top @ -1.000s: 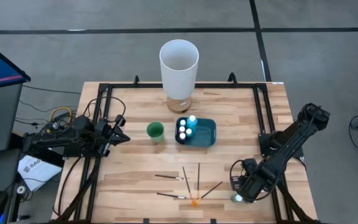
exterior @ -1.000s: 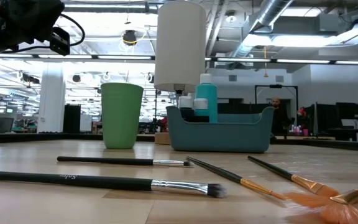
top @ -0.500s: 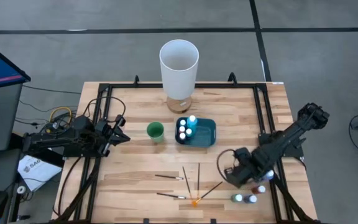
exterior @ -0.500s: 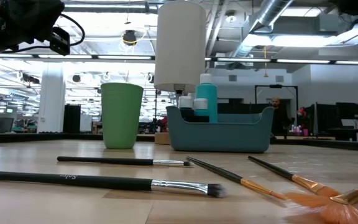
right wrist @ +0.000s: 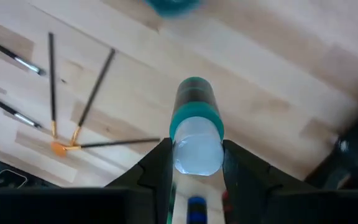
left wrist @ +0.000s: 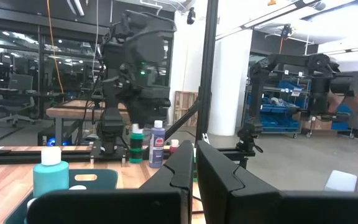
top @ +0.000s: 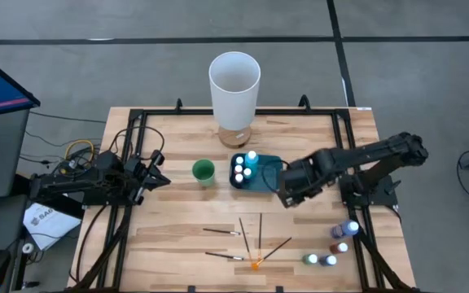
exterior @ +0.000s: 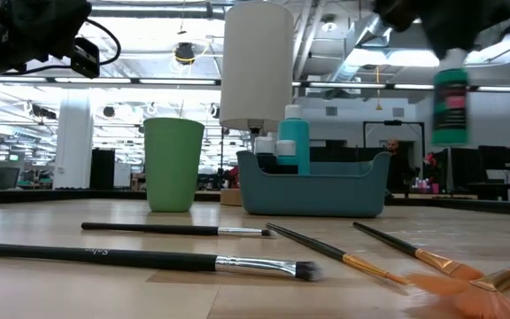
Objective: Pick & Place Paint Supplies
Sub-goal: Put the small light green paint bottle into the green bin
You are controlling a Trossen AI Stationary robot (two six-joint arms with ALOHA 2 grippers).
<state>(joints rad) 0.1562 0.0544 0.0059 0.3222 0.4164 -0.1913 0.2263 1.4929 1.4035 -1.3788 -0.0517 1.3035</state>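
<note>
Right now the right gripper (top: 287, 195) was up off the table, just beside the right edge of the blue bin (top: 272, 184), fingers clamped on a green paint bottle (right wrist: 196, 124) with a pale cap. Low view showed that bottle (exterior: 451, 105) hanging in the air, upright, above and to the right of the bin (exterior: 312, 188). Inside the bin sat a few bottles already: a teal one with a pale cap (exterior: 294, 135) standing tallest, and smaller white-capped ones (top: 238, 168) packed at the left end. Four more bottles (top: 338, 241) stood loose near the table's right front corner, close together, well apart from the bin. Brushes (top: 249, 236) lay scattered on the wood in front of the bin, five or so, with the three orange-tipped ones meeting at their bristles at the front. Green cup (top: 203, 171) sat just left of the bin, not touching as far as the top view showed; white cylinder (top: 234, 91) stood behind both. Left gripper (top: 158, 169) was parked over the table's left edge, fingers (left wrist: 185, 168) pressed together, holding nothing.
</note>
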